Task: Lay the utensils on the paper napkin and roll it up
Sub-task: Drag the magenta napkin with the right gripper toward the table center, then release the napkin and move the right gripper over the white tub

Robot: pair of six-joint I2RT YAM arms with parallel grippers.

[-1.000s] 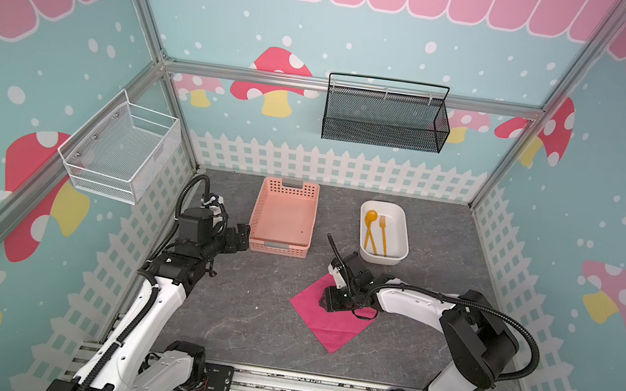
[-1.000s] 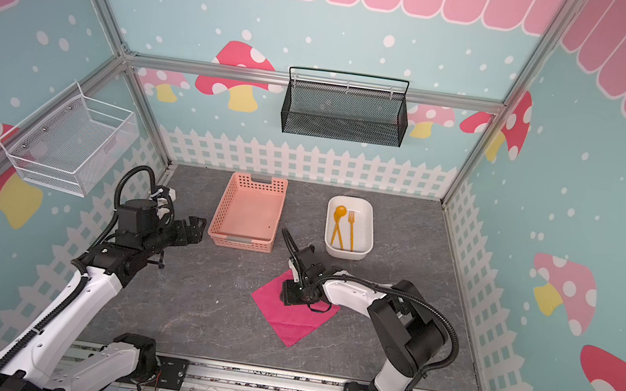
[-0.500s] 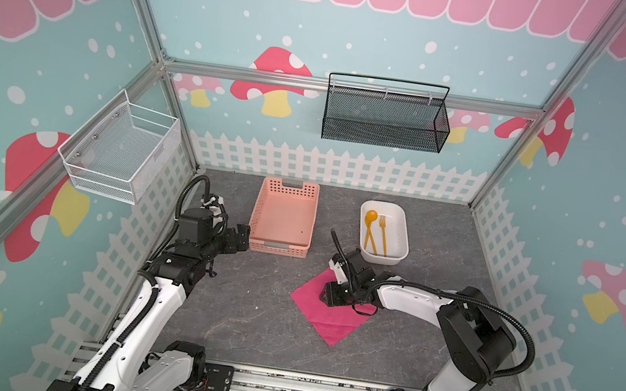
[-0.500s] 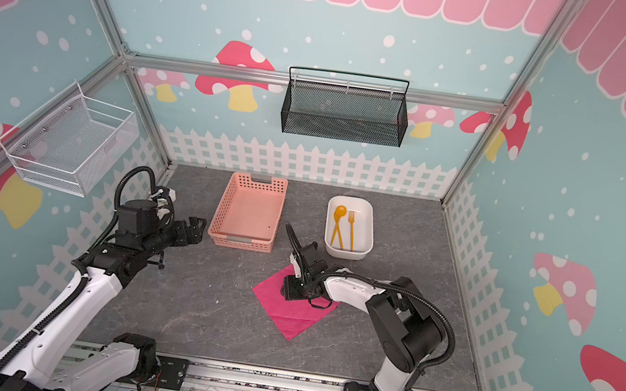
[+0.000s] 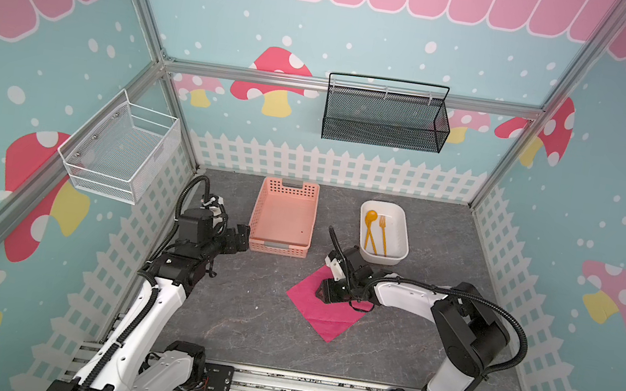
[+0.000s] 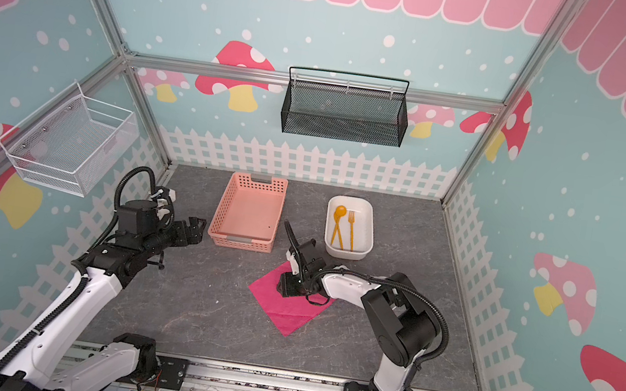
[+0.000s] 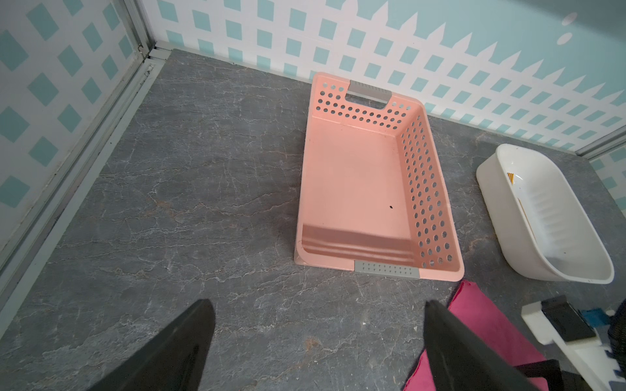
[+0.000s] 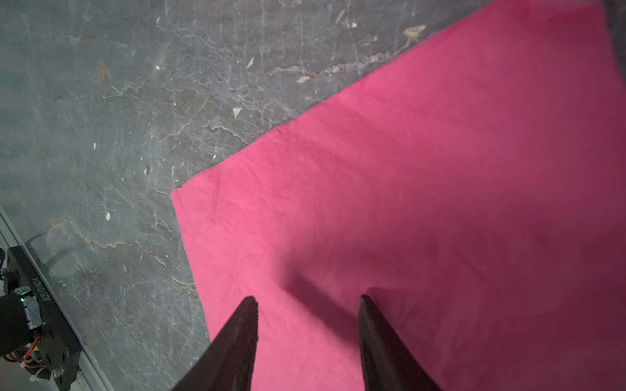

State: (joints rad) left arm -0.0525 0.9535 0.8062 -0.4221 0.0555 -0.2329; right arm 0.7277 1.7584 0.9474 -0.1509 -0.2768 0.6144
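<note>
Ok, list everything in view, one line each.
table: one, grey
white tub: one, white, back right
utensils: three, orange, in the white tub
paper napkin: one, hot pink, on the table, front centre
plastic basket: one, salmon pink, back centre, empty
mesh basket: one, black, back wall
wire basket: one, white, left wall
left claw: one, black, open, beside the plastic basket
right claw: one, black, open, over the paper napkin

Left arm (image 5: pixel 156 303) and right arm (image 5: pixel 405 296) have white shells, black joints, ribbed black cables (image 5: pixel 522 347); right gripper (image 8: pixel 306 304) has tapered black fingers (image 8: pixel 237 345).
</note>
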